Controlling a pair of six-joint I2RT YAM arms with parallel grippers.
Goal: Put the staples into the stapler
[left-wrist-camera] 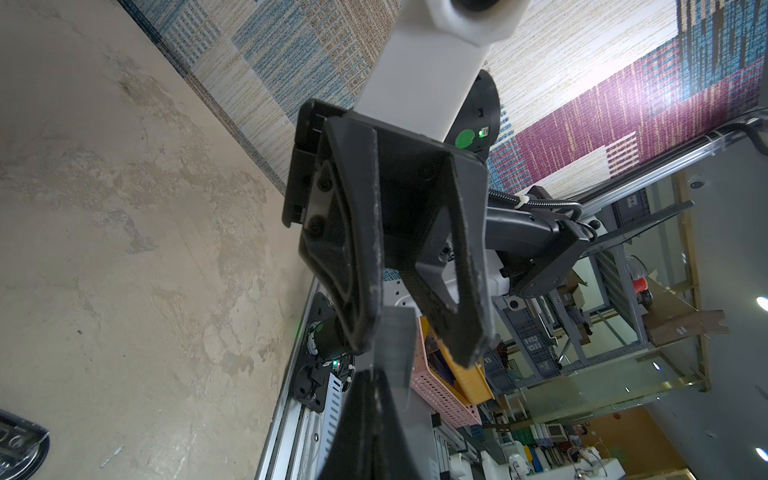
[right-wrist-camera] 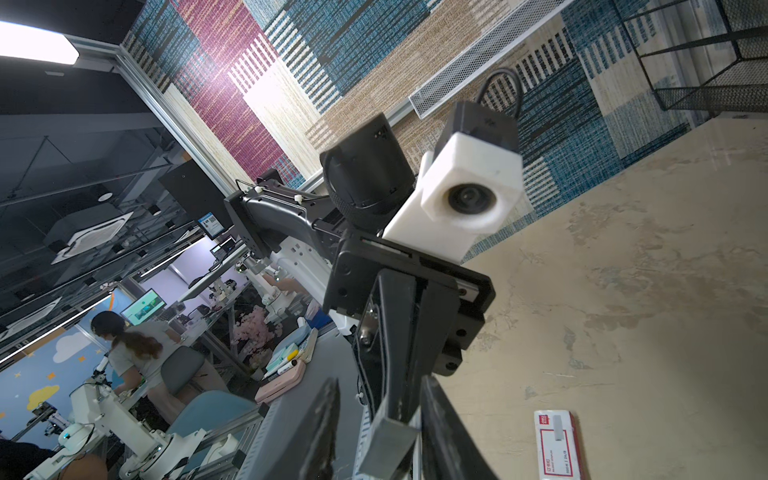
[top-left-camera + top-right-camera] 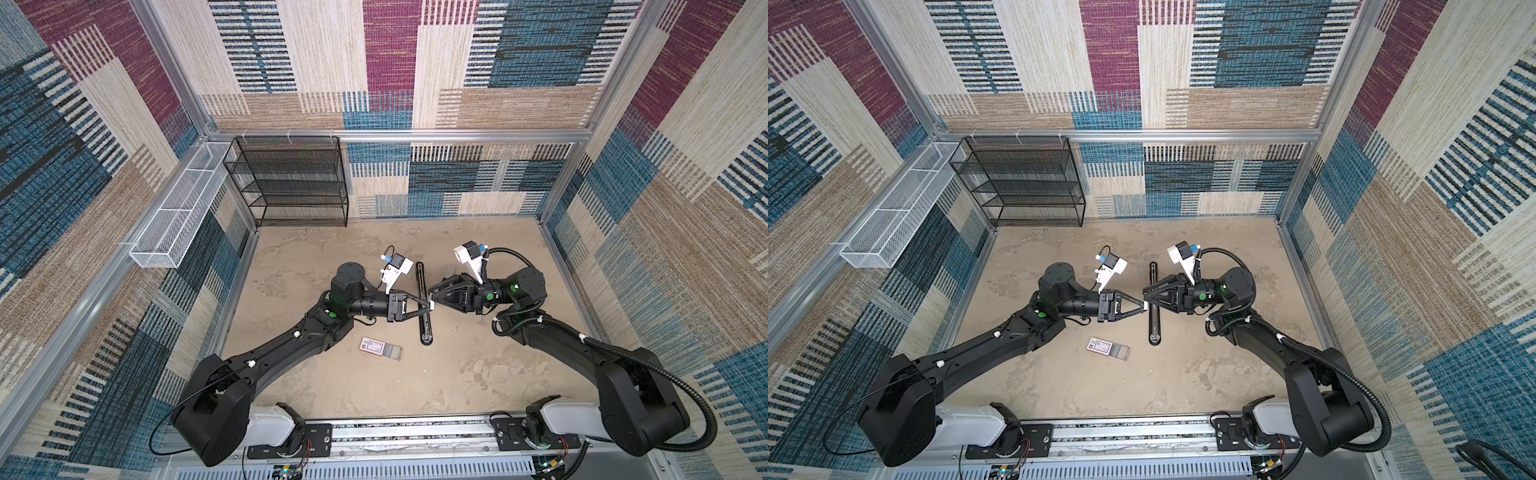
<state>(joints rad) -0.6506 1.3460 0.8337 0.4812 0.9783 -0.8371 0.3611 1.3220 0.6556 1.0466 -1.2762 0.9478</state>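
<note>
The black stapler (image 3: pixel 424 328) (image 3: pixel 1154 326) lies opened out flat and long on the table's middle. Above it my left gripper (image 3: pixel 431 306) (image 3: pixel 1145 306) is shut on a short grey strip of staples (image 1: pixel 395 345) (image 2: pixel 388 440). My right gripper (image 3: pixel 433 296) (image 2: pixel 380 388) faces it tip to tip, open, with its fingers (image 1: pixel 365 270) on either side of the strip. The strip lies against one finger and a gap shows to the other. The white staple box (image 3: pixel 380 347) (image 3: pixel 1108 347) (image 2: pixel 557 444) with a red mark lies nearer the front, its tray slid partly out.
A black wire shelf (image 3: pixel 291 183) stands at the back left. A white mesh basket (image 3: pixel 174 216) hangs on the left wall. Patterned walls with aluminium posts enclose the table, and the arms' base rail (image 3: pixel 411 432) runs along the front edge.
</note>
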